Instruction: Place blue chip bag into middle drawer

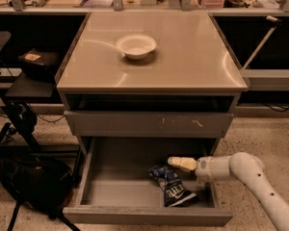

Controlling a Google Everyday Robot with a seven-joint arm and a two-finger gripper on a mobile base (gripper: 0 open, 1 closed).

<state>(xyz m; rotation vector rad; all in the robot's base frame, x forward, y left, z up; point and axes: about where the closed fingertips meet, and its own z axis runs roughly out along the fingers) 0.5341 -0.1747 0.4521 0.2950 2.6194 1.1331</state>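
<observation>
The end effector (174, 162) is seen inside the open middle drawer (119, 189), on its right side, just above the top of the blue chip bag (174, 188). The end effector is not clamped on the bag, but it cannot be told whether it is apart or together. It looks to be touching the bag's top corner, or very nearly.

A few things could go wrong from here. If the bag is caught on the end effector when the arm is pulled back, it could be dragged up and out over the drawer's front edge. The bag is light and crinkly, so it would be snagged easily. One end of the bag is propped up a little, so it could be pinched if the drawer is pushed shut. The arm could also be bumped against the scratched drawer front (149, 123) just above it if it is lifted too fast.

Only the bag is held in the middle drawer, in the near right part. The drawer above is shut, so its inside is hidden. A white bowl (136, 45) is set on the counter (195, 57), toward the far left, and nothing can be seen in it.
</observation>
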